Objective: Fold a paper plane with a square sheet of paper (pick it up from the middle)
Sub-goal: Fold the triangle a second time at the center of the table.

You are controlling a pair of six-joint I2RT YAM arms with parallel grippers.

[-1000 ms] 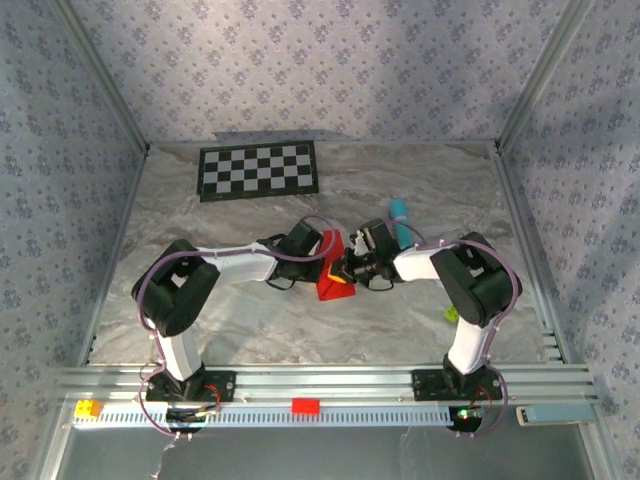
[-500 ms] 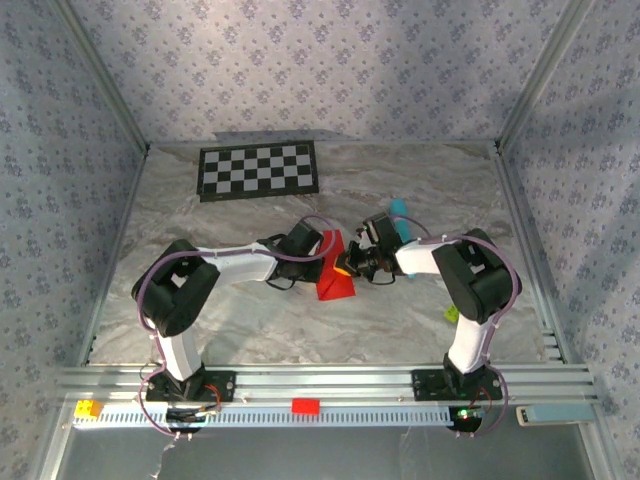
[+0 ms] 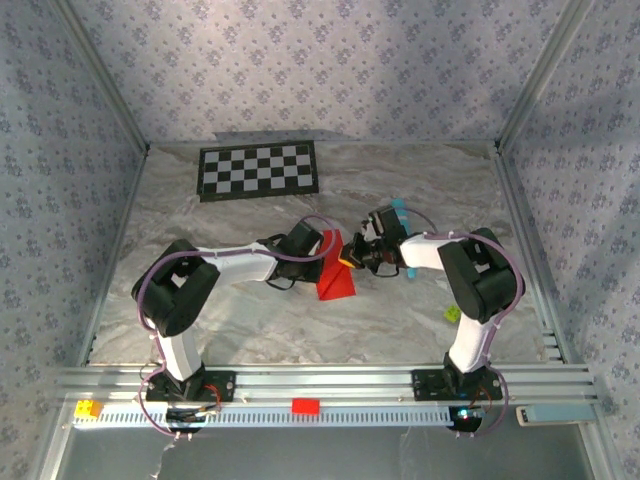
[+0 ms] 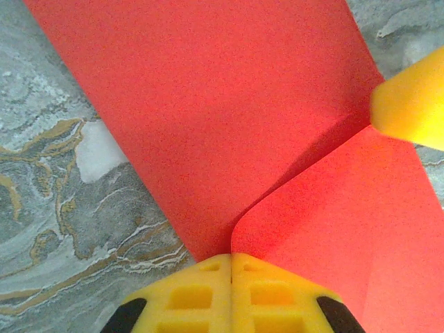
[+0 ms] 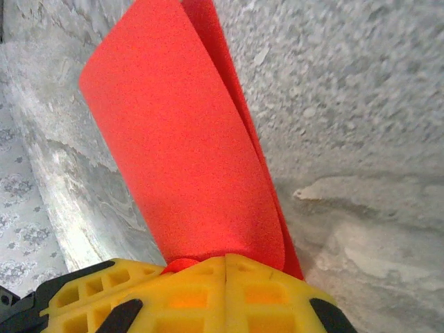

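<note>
Near edge: a small yellow block (image 3: 88,407) sits at the left end of the metal rail. A small red rectangular block (image 3: 305,405) sits on the same rail between the two arm bases.

Right side, near the right arm: a small yellow-green object (image 3: 452,313) lies on the grey marbled table (image 3: 240,320). It is too small to identify.

Mid-table: the thin bright red paper sheet (image 3: 336,280) lies between the two arms and is partly folded into a wedge shape.
- The left gripper (image 3: 322,260) meets it from the left. In the left wrist view, the left gripper (image 4: 231,260) has its yellow fingers pressed together on the sheet (image 4: 208,118), where one layer curls over another.
- The right gripper (image 3: 348,264) meets it from the right. In the right wrist view, the right gripper (image 5: 225,262) has its yellow fingers pinched together on the sheet (image 5: 187,152), which bows away from them in a curved double layer.

Just beyond the right gripper: a teal pen-like stick (image 3: 397,208), partly hidden by the arm.

Far left: a black-and-white checkerboard (image 3: 260,170) lies flat on the table.
</note>
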